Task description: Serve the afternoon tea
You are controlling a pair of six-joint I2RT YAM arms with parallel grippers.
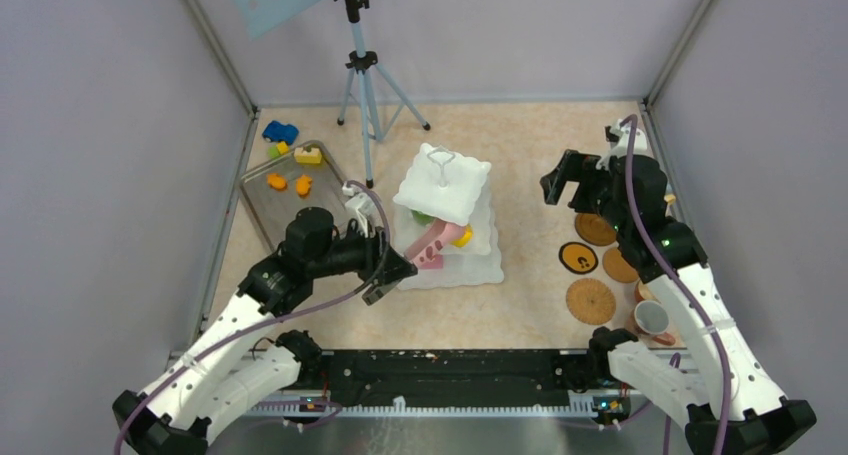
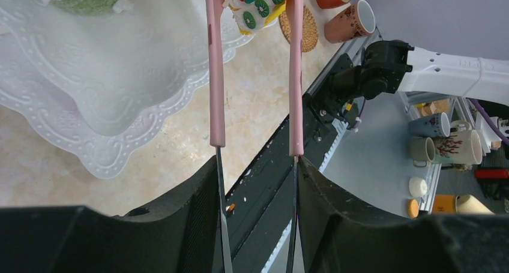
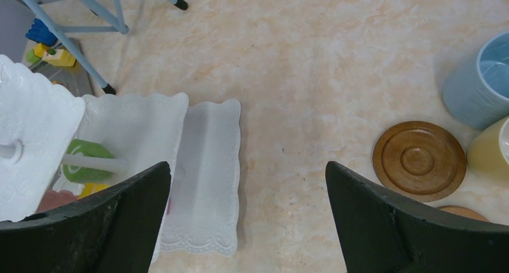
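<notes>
The kiwi-topped pastry (image 2: pixel 255 6) sits pinched at the tips of the pink tongs (image 2: pixel 214 75), at the edge of the stand's (image 2: pixel 108 87) middle tier, straight ahead of your left gripper (image 2: pixel 257 180). That gripper is clamped on the tong handles, whose long axis runs toward the stand. Your right gripper (image 3: pixel 246 225) hangs wide and empty, well apart, above the coasters (image 3: pixel 419 159) and mugs (image 3: pixel 474 87). The upper tiers may crowd the tongs.

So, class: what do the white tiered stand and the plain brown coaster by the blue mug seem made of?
Stand: probably glazed ceramic, possibly plastic; smooth white sheen, embossed scalloped rim. Coaster: likely wood, satin finish; brown with turned concentric rings.
</notes>
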